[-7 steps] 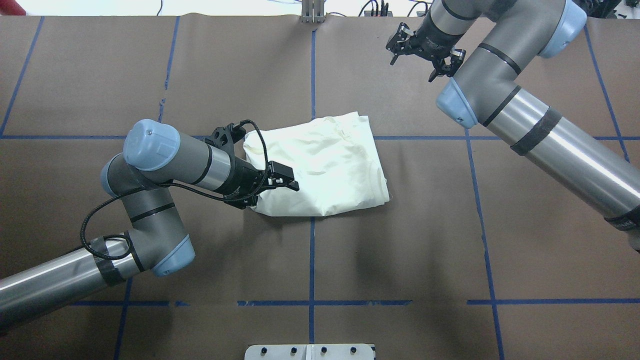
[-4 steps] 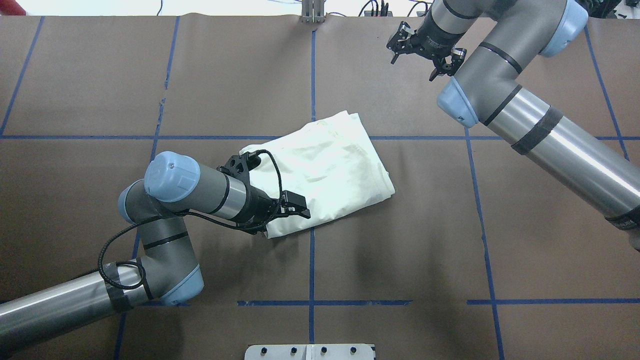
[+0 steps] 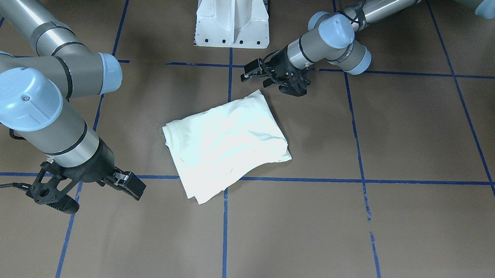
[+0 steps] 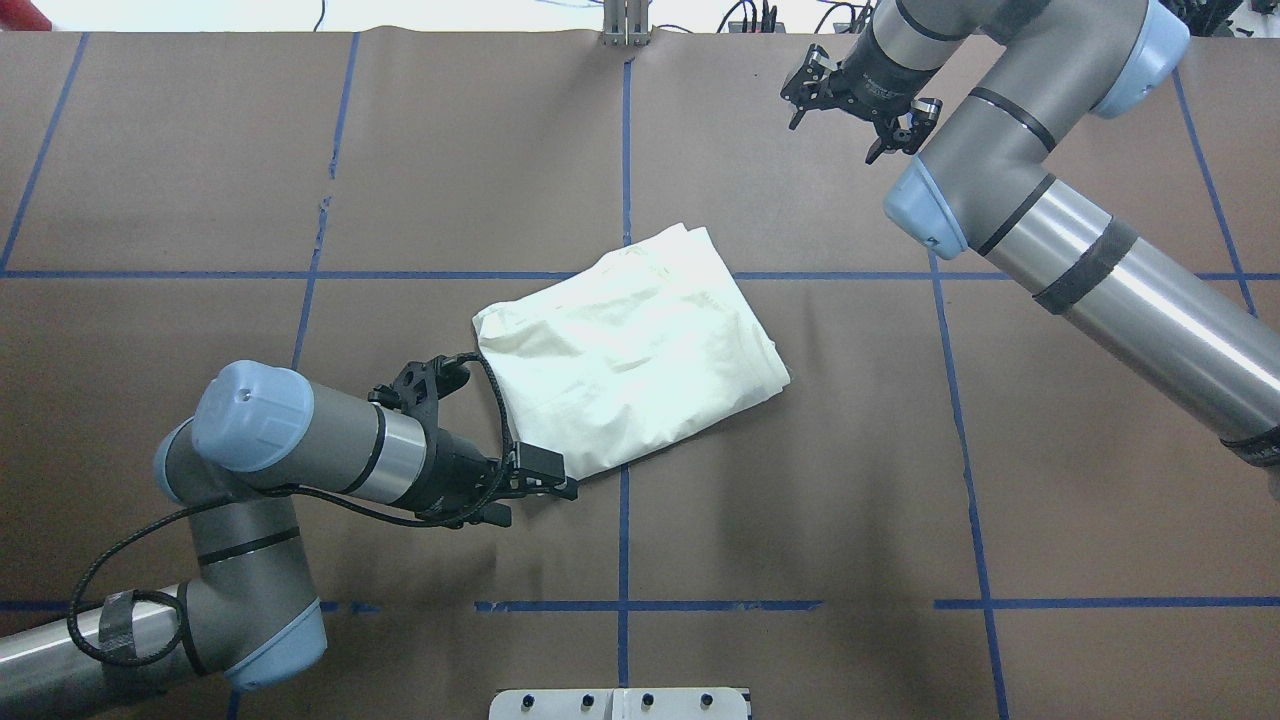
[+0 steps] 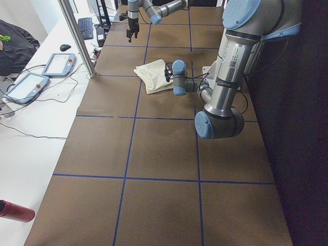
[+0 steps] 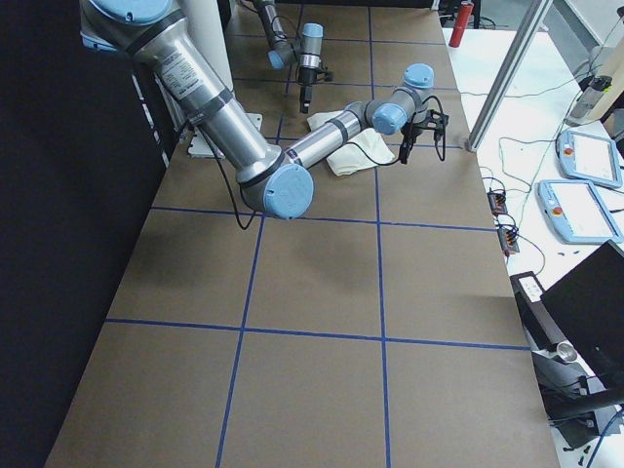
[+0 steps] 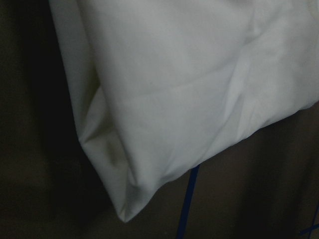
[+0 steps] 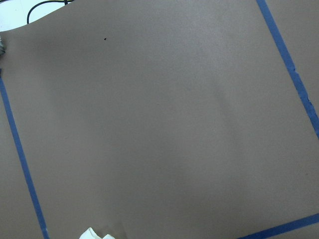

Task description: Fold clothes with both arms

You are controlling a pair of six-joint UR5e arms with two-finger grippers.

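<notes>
The cream-white shirt (image 4: 630,345) lies folded in a compact rectangle, plain side up, askew at the table's middle; it also shows in the front view (image 3: 226,144). My left gripper (image 4: 532,498) is open and empty, low beside the shirt's near-left corner, just apart from it in the front view (image 3: 271,80). The left wrist view shows only that shirt corner (image 7: 189,89) on the table, with no fingers in view. My right gripper (image 4: 852,112) is open and empty, held above the far right of the table, well away from the shirt; it also shows in the front view (image 3: 90,192).
The table is brown paper with a blue tape grid (image 4: 623,520). The white pedestal base (image 3: 232,19) stands at the robot's side. A metal post (image 4: 625,25) stands at the far edge. Teach pendants (image 5: 31,84) and a red can (image 5: 15,211) lie off the table.
My left gripper dragged the shirt's left edge toward the robot, turning the shirt askew, then drew back to the near left. The right gripper stayed nearly in place.
</notes>
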